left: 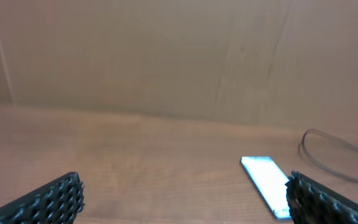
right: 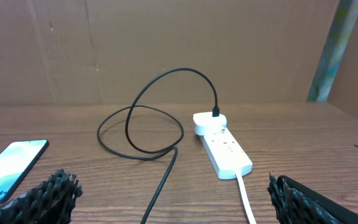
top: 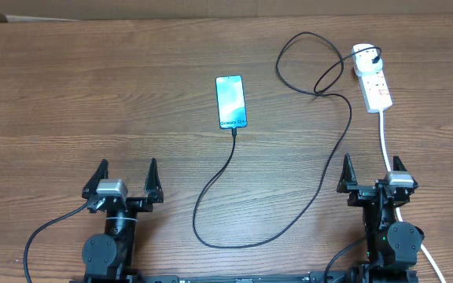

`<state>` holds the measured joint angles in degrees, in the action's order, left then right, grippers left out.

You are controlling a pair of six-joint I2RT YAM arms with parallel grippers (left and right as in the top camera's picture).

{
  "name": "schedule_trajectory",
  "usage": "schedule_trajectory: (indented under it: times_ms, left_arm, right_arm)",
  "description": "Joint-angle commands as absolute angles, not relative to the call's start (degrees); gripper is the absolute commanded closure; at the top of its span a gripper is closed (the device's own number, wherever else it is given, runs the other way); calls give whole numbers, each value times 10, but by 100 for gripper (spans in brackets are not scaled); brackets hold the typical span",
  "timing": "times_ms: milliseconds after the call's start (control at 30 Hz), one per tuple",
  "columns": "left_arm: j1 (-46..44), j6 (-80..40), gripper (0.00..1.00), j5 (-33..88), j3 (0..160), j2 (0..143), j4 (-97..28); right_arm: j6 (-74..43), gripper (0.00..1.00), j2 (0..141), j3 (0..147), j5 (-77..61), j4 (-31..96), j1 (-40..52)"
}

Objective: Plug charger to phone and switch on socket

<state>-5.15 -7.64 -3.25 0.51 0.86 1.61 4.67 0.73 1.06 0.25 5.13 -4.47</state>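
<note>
Since both jaws stand wide and empty, left gripper (top: pixel 127 167) should pin the phone (top: pixel 230 101) (mid-table) while right gripper (top: pixel 373 161) pushes the charger (right: pixel 179 69) tip at its near edge fully home, socket (top: pixel 376 85) sits far right.

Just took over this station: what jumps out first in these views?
The lit phone lies centrally, the black charger looping from its bottom edge to the white socket at far right. Left end effector and right end effector sit open at the near edge, holding nothing.
</note>
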Motion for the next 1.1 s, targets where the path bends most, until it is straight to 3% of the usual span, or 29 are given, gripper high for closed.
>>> schedule_trajectory:
  times_ms: [0,1067]
  left_arm:
    - [-47,-129,1,-63,3,2,-21]
    - [-48,-105,0,-48,3,2,-40]
  right_arm:
    - [43,0,2,4,4,48,-46]
    - [43,0,2,4,4,48,-46]
